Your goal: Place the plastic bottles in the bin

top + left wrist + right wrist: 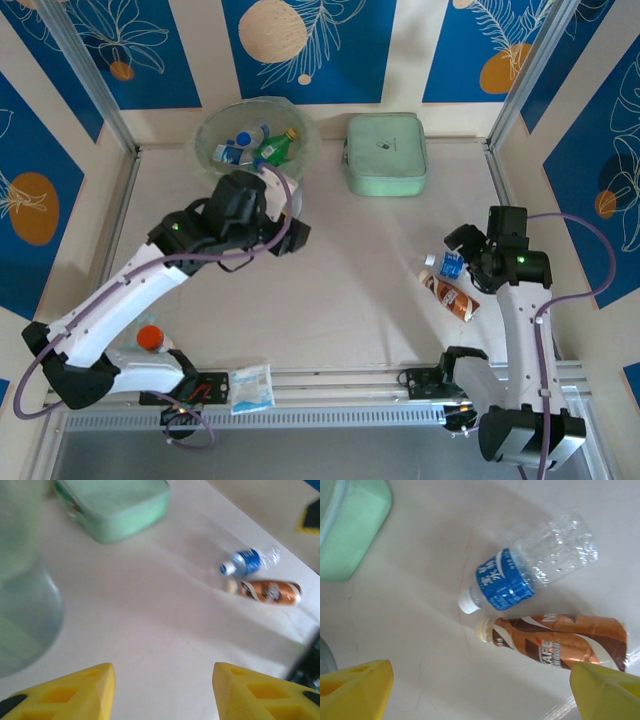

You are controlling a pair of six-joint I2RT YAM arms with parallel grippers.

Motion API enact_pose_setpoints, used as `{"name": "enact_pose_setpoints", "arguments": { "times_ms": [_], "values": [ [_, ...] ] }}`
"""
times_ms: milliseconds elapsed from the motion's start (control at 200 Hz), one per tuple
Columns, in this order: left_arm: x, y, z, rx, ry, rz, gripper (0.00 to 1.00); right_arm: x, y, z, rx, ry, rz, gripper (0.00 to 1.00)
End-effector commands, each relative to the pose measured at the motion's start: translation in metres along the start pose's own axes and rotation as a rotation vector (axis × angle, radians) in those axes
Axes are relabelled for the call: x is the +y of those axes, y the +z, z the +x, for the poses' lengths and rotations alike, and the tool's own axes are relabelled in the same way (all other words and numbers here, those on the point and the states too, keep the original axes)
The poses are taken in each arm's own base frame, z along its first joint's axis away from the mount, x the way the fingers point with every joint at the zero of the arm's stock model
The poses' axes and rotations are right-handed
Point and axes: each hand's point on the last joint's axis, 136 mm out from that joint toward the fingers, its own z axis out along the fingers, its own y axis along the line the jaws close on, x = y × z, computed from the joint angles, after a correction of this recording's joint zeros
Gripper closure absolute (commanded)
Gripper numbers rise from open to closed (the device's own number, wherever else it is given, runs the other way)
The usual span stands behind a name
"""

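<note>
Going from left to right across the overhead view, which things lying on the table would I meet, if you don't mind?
orange-capped bottle → bin → mint-green case → brown-labelled bottle

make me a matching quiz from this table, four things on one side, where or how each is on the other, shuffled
1 clear plastic bottle with blue label
2 bottle with orange-brown wrap
3 flat mint-green rectangular case
4 round pale-green translucent bin

a holds bottles
b cream cap, lying down
c far edge, right of bin
d white cap, lying down

Pairs: 1-d, 2-b, 3-c, 4-a
</note>
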Motion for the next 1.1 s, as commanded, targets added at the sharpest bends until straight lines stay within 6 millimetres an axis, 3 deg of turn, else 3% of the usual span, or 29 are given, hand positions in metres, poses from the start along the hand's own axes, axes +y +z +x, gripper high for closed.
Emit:
{"name": "enact_pose_setpoints", "arguments": {
  "times_ms": [0,180,405,1095],
  "values": [
    [-0.021,0.001,-0.001,-0.051,-0.047,0.095,0.46,-0.015,0.014,0.008,0.053,0.04,0.046,0.08],
    [-0.033,0.024,0.022,0.013,-0.049,0.123,0.45,-0.029,0.041,0.002,0.084,0.14,0.069,0.06],
    [-0.031,0.043,0.048,0.085,-0.035,0.08,0.44,-0.034,0.076,-0.007,0.131,0.231,0.094,0.06],
    [-0.021,0.043,0.06,0.11,-0.04,0.027,0.41,-0.025,0.156,-0.024,0.238,0.294,0.184,0.09]
  ]
}}
